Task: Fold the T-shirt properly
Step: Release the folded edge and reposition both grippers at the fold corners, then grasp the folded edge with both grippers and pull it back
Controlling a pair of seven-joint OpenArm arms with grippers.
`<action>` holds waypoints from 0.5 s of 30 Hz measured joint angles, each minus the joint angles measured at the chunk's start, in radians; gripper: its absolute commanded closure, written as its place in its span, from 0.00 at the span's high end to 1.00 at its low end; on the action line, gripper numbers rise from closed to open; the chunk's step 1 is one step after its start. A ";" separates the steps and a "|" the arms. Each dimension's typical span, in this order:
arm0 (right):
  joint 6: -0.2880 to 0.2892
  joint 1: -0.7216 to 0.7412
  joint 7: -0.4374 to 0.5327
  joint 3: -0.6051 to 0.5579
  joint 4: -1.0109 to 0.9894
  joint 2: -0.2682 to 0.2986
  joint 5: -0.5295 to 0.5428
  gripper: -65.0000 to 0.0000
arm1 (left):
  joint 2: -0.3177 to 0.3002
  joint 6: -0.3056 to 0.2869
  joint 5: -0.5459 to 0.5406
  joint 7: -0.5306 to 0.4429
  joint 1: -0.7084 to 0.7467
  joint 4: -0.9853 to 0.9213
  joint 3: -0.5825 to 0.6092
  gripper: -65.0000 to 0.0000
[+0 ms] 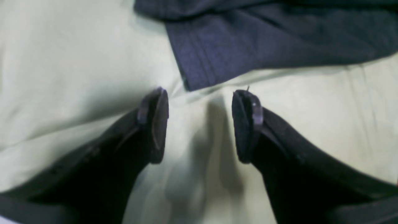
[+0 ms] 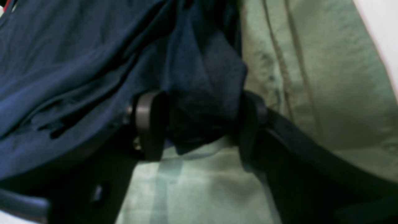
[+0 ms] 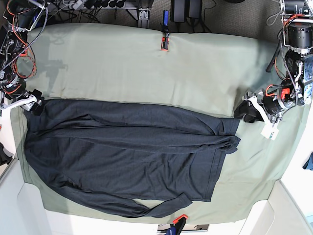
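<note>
The dark navy T-shirt [image 3: 132, 156] lies spread across the olive table cloth [image 3: 146, 68], part of it folded over the body. My left gripper [image 3: 239, 114] is open at the shirt's right end. In the left wrist view, the left gripper [image 1: 200, 93] stands just short of a stitched cuff of the shirt [image 1: 248, 40], with bare cloth between the fingers. My right gripper [image 3: 35, 106] is at the shirt's far left corner. In the right wrist view, the right gripper [image 2: 200, 124] has its jaws wide apart, with a bunch of the shirt [image 2: 77, 62] lying between them.
A small red and black clip [image 3: 165, 43] sits at the cloth's back edge. Another red clamp [image 3: 177, 221] is at the front edge. A white tag [image 3: 269, 131] hangs by the left arm. Cables and electronics [image 3: 19, 44] crowd the back left corner.
</note>
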 measured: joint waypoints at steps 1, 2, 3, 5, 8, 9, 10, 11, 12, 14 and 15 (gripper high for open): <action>0.000 0.000 0.000 -0.006 0.000 0.000 -0.003 0.54 | 0.012 0.000 0.000 -0.001 -0.019 -0.032 0.000 0.54; 0.000 0.000 0.001 -0.011 0.000 0.000 -0.003 0.54 | 0.025 -0.001 0.010 -0.011 -0.039 -0.063 0.000 0.54; 0.000 0.000 0.003 -0.016 -0.001 0.000 -0.006 0.54 | 0.035 -0.003 0.021 -0.021 -0.058 -0.091 0.000 0.54; 0.000 0.000 0.003 -0.024 -0.001 0.000 -0.006 0.54 | 0.046 -0.003 0.044 -0.030 -0.095 -0.128 0.000 0.54; 0.000 0.000 0.004 -0.032 -0.001 0.000 -0.007 0.54 | 0.055 -0.003 0.049 -0.033 -0.119 -0.138 0.000 0.54; 0.000 0.000 0.003 -0.032 -0.001 -0.002 -0.007 0.54 | 0.058 -0.003 0.040 -0.029 -0.125 -0.138 0.000 0.54; 0.000 0.000 0.005 -0.032 -0.001 -0.005 -0.007 0.54 | 0.066 -0.003 0.040 -0.027 -0.129 -0.138 -0.001 0.54; 0.000 0.000 0.005 -0.032 -0.001 -0.008 -0.008 0.54 | 0.074 -0.003 0.042 -0.029 -0.133 -0.138 -0.001 0.54; 0.000 0.000 0.008 -0.032 -0.001 -0.012 -0.011 0.54 | 0.086 -0.003 0.044 -0.030 -0.135 -0.138 -0.001 0.54; 0.000 0.002 0.016 -0.031 -0.001 -0.026 -0.019 0.54 | 0.116 -0.003 0.077 -0.033 -0.134 -0.138 -0.001 0.54; 0.000 0.003 0.019 -0.032 -0.001 -0.030 -0.019 0.54 | 0.129 -0.003 0.075 -0.042 -0.133 -0.138 -0.001 0.54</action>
